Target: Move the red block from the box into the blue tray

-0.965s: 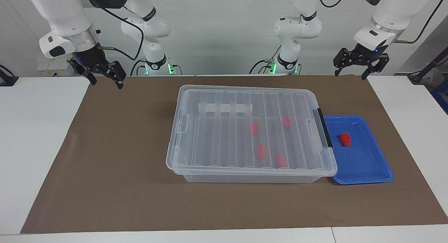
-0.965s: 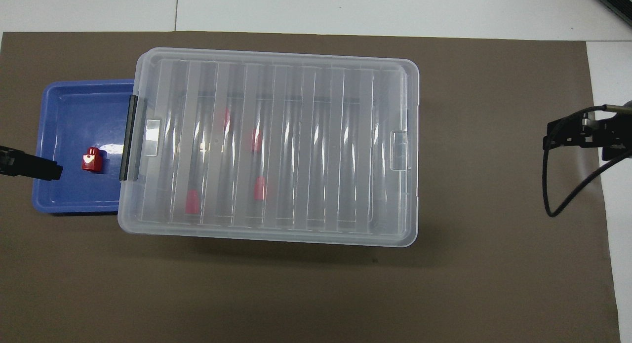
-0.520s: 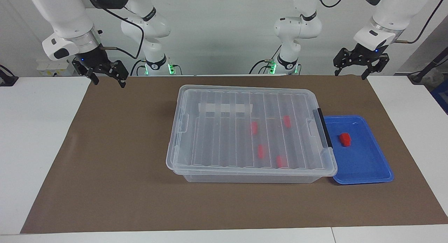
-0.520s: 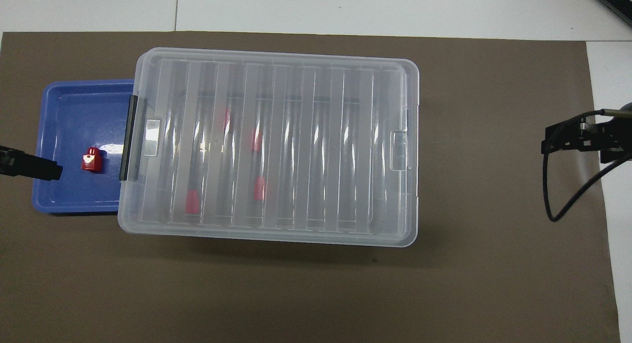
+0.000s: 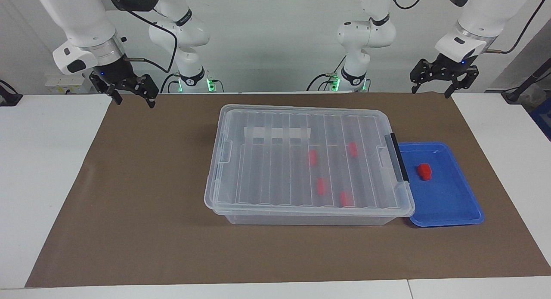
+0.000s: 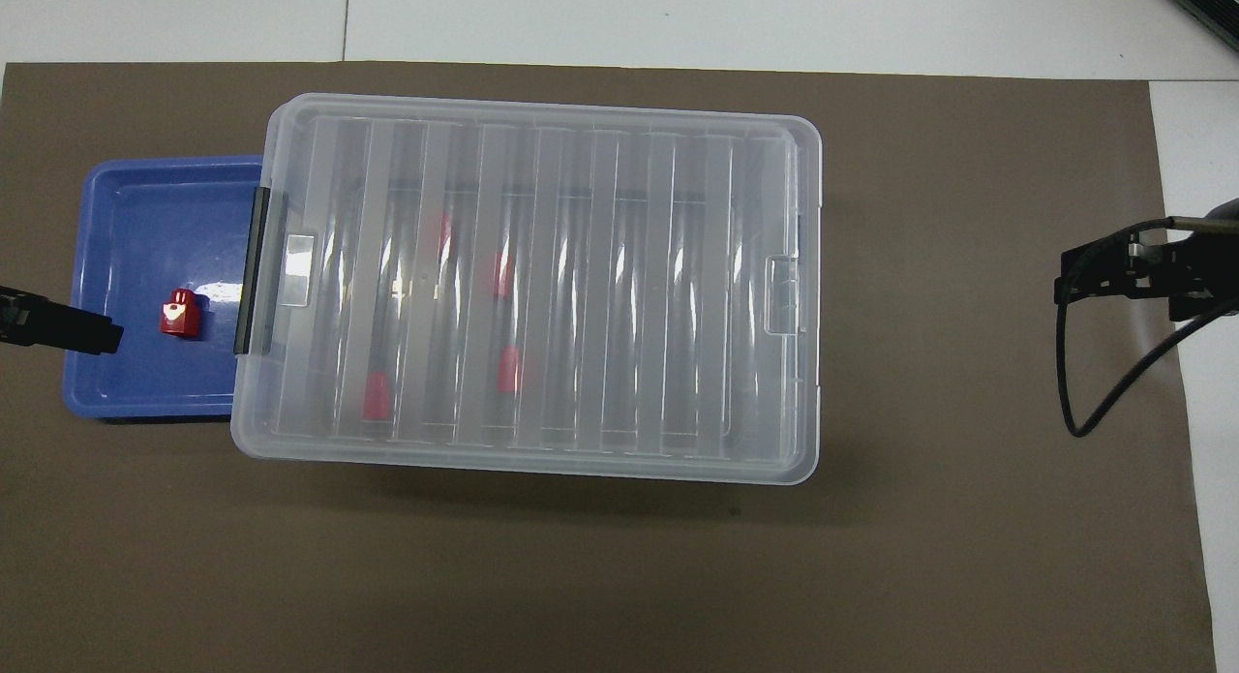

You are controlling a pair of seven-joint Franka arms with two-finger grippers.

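The clear box (image 5: pixel 280 170) stands mid-table with its ribbed lid shut; several red blocks, such as one (image 5: pixel 321 185), show dimly through the lid. Against the box's latch end, toward the left arm's end of the table, lies the blue tray (image 5: pixel 447 200). One red block (image 5: pixel 424 171) rests in that tray, and the overhead view shows the block (image 6: pixel 178 315) lying on its side on the tray (image 6: pixel 145 218). My left gripper (image 5: pixel 431 92) hangs open and empty high over the tray's outer end. My right gripper (image 5: pixel 133 103) hangs open and empty over the mat's edge at the right arm's end.
A brown mat (image 5: pixel 150 195) covers the table under the box and tray. White table surface (image 5: pixel 47 170) borders the mat at both ends. The box (image 6: pixel 600 295) overlaps the tray's edge by its black latch bar (image 6: pixel 258 271).
The right gripper has shifted slightly toward the box. The left arm, box, tray and blocks have not moved.
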